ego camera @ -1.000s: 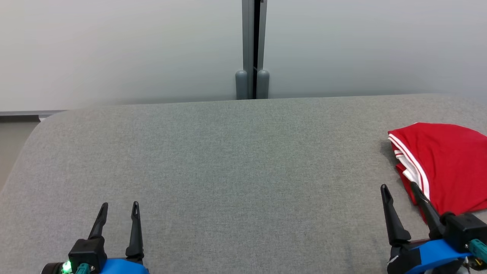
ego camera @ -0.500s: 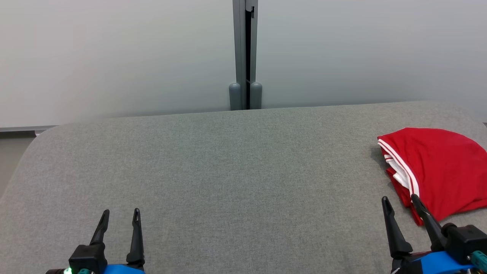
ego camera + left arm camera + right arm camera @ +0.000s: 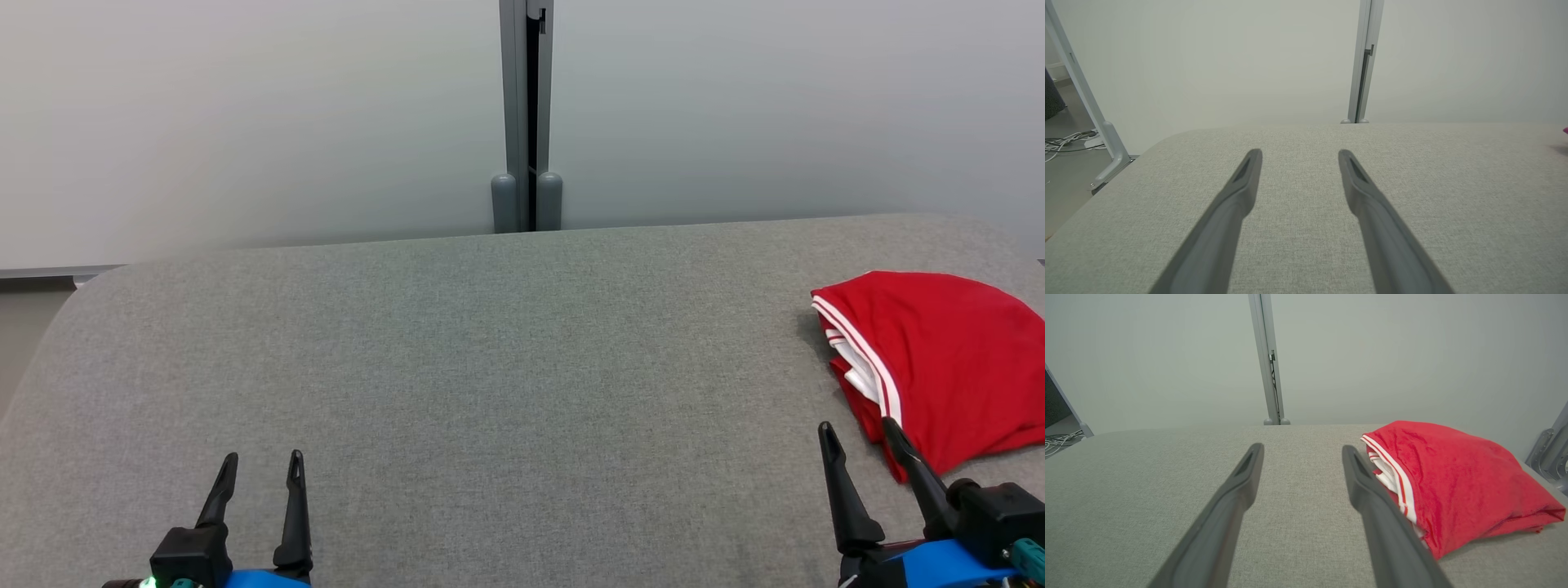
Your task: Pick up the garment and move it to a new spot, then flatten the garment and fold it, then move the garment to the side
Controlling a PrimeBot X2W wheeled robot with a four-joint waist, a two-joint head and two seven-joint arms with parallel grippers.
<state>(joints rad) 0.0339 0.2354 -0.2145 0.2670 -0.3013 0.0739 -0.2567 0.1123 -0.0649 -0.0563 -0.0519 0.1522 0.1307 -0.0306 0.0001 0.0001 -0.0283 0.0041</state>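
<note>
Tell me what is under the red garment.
The garment lies bundled on the grey table. Its own red and white layers show tucked beneath its top fold. The cloth covers the table right under it, so anything there is hidden.

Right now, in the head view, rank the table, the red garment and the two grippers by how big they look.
1. table
2. red garment, partly cut off at the edge
3. left gripper and right gripper: about alike, both cut off by the frame, so unranked
</note>
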